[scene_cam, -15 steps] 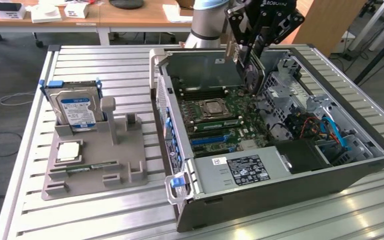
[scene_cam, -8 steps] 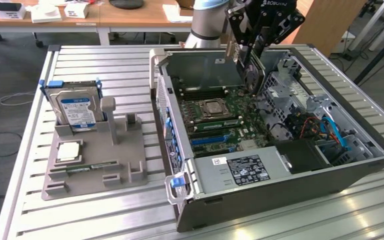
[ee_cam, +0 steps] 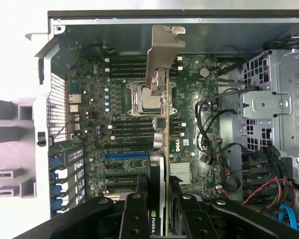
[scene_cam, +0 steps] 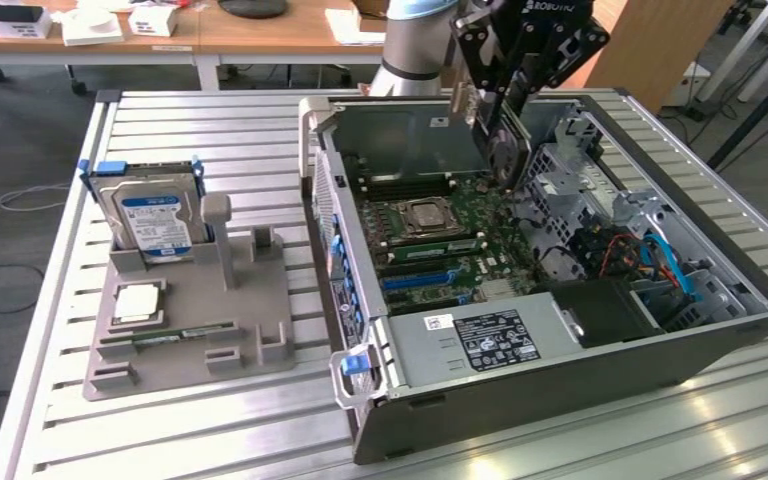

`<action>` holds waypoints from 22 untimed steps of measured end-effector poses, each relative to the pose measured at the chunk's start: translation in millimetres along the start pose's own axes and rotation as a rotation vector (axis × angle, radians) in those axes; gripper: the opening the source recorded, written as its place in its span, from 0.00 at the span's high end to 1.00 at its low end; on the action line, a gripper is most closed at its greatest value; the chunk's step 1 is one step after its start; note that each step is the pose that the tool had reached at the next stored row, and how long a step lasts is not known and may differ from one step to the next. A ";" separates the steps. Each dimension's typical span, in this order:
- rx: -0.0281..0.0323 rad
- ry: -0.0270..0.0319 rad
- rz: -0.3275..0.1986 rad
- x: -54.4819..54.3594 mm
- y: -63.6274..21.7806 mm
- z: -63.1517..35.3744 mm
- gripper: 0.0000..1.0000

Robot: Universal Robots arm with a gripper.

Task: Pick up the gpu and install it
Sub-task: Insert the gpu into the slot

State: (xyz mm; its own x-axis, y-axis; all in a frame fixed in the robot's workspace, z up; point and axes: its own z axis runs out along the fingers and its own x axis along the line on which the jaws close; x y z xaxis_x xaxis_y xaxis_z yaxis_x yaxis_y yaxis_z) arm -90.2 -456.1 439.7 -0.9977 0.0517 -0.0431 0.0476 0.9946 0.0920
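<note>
My gripper (scene_cam: 500,100) is shut on the gpu (scene_cam: 504,140), which hangs edge-down above the open computer case (scene_cam: 357,330), over the far part of the motherboard (scene_cam: 438,235). In the wrist view the gpu (ee_cam: 161,149) appears edge-on between the black fingers (ee_cam: 134,219), its green board and black cooler running away from the camera. Its silver bracket (ee_cam: 162,55) is at the far end, near the case's back wall. The card sits over the CPU socket (ee_cam: 144,99). The blue expansion slot (ee_cam: 125,155) lies off to one side of the card, clear of it.
At the exterior view's left, a grey fixture (scene_cam: 257,310) holds a hard drive (scene_cam: 151,220), a CPU chip (scene_cam: 137,302) and a RAM stick (scene_cam: 177,335). Inside the case sit the power supply (scene_cam: 484,340), loose cables (ee_cam: 212,134) and a metal drive cage (ee_cam: 269,104).
</note>
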 end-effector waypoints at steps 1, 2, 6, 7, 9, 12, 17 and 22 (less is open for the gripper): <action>-0.0005 0.0014 -0.014 0.0 0.0 0.0 0.73; -0.0013 0.0027 -0.029 0.0 0.0 0.1 0.73; -0.0040 0.0084 -0.091 0.0 -0.1 0.3 0.73; -0.0047 0.0100 -0.108 0.0 -0.1 0.4 0.73; -0.0061 0.0129 -0.140 0.1 -0.1 0.5 0.73; -0.0081 0.0170 -0.184 0.1 -0.1 0.7 0.73; -0.0113 0.0239 -0.259 0.0 -0.1 1.1 0.73; -0.0147 0.0309 -0.335 -0.3 -0.2 1.7 0.73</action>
State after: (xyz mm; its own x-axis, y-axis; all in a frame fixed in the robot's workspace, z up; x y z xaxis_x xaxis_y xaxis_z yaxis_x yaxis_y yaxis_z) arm -89.8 -456.1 438.0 -0.9589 -0.2805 -0.0431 -0.2834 0.9546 0.0922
